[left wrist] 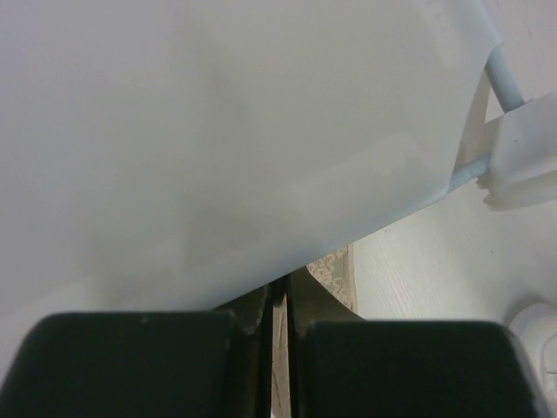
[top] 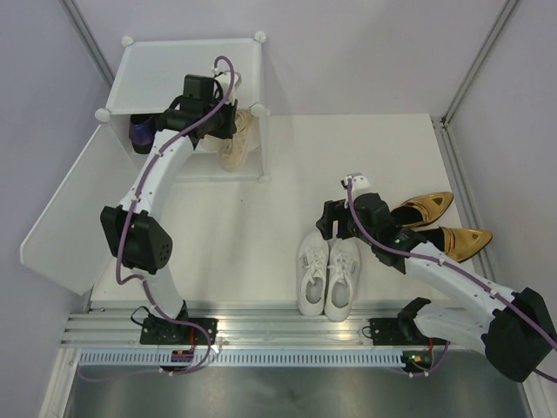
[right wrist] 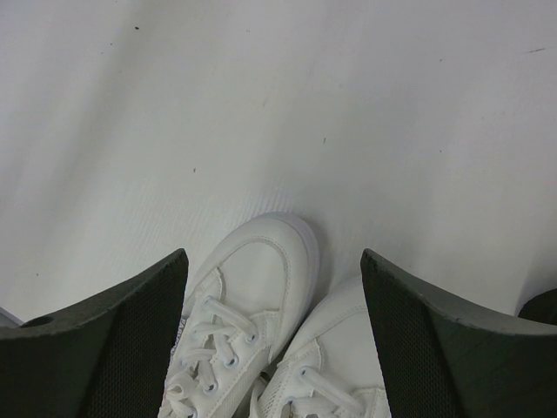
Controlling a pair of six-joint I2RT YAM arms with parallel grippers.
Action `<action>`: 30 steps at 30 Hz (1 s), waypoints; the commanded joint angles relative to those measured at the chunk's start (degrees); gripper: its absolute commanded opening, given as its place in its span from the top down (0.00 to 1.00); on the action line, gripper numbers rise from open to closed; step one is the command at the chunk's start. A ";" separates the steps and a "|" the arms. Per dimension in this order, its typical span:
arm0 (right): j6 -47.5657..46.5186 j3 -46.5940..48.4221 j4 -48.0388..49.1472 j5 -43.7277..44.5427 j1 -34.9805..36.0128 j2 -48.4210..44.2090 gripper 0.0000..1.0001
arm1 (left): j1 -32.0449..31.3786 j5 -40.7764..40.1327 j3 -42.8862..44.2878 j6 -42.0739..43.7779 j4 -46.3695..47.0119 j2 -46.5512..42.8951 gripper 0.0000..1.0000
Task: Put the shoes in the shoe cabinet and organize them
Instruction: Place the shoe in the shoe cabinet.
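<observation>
The white shoe cabinet (top: 187,74) stands at the back left with its door (top: 74,209) swung open. Purple loafers (top: 144,131) show in its left half and beige sneakers (top: 235,144) at its right front. My left gripper (top: 224,122) is at the cabinet mouth over the beige pair. In the left wrist view it (left wrist: 278,300) is shut on a thin edge of a beige sneaker (left wrist: 335,274), under a cabinet panel (left wrist: 218,131). My right gripper (top: 329,222) (right wrist: 271,257) hangs open above the toes of the white sneakers (top: 329,274) (right wrist: 261,261). Gold heels (top: 426,209) lie to its right.
The second gold heel (top: 466,239) lies near the right arm's forearm. A round corner connector (left wrist: 522,174) of the cabinet frame is close to the left gripper. Walls close in the table on the left, back and right.
</observation>
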 commanded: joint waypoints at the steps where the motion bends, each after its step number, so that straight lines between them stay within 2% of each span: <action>1: -0.80 1.07 1.45 1.24 -0.19 0.29 0.16 | 0.11 1.68 4.19 1.77 8.69 1.13 0.98; 6: -0.80 1.15 1.53 1.24 -0.37 0.73 0.16 | 0.37 1.42 4.28 1.69 9.22 2.10 0.97; 16: -0.98 1.51 1.36 1.15 -0.46 1.35 0.16 | 0.37 -1.74 2.35 0.11 9.75 2.45 0.66; 22: -0.89 1.51 1.18 0.80 -0.46 1.26 0.16 | 0.37 -3.15 -0.81 -0.77 10.89 1.58 0.65; 24: -0.98 1.51 1.18 0.62 -0.46 1.17 0.16 | 0.37 -3.07 -1.25 -0.95 11.07 1.05 0.60; 26: -0.98 1.59 1.18 0.45 -0.46 1.08 0.16 | 0.46 -3.06 -1.69 -1.30 11.51 0.35 0.52; 27: -0.89 1.59 1.18 0.27 -0.46 1.00 0.16 | 0.37 -3.07 -1.78 -1.48 11.77 -0.53 0.44; 30: -0.98 1.51 1.18 0.27 -0.46 0.91 0.16 | 0.46 -3.24 -2.40 -2.70 13.17 -2.98 0.35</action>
